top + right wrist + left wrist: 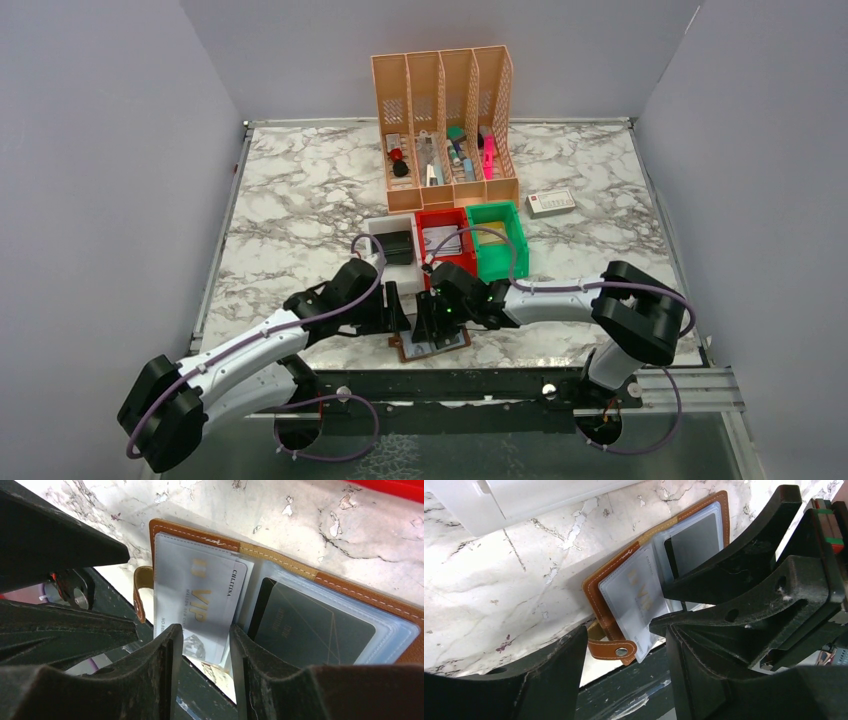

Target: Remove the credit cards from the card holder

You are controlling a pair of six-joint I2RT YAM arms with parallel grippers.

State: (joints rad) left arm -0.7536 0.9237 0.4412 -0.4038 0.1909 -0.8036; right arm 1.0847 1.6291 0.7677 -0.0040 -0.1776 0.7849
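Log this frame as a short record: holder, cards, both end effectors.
holder: brown card holder, lying open at the near edge of the table
cards: pale card and dark card, both inside clear sleeves
left end effector: open, astride the holder's strap
right end effector: open narrowly, over the pale card's near edge

Top external: fixed high behind the near edge, angled down over the whole marble table. Left wrist, right wrist: very close, low, facing in from opposite sides. Shared by all three: the open card holder at the near edge
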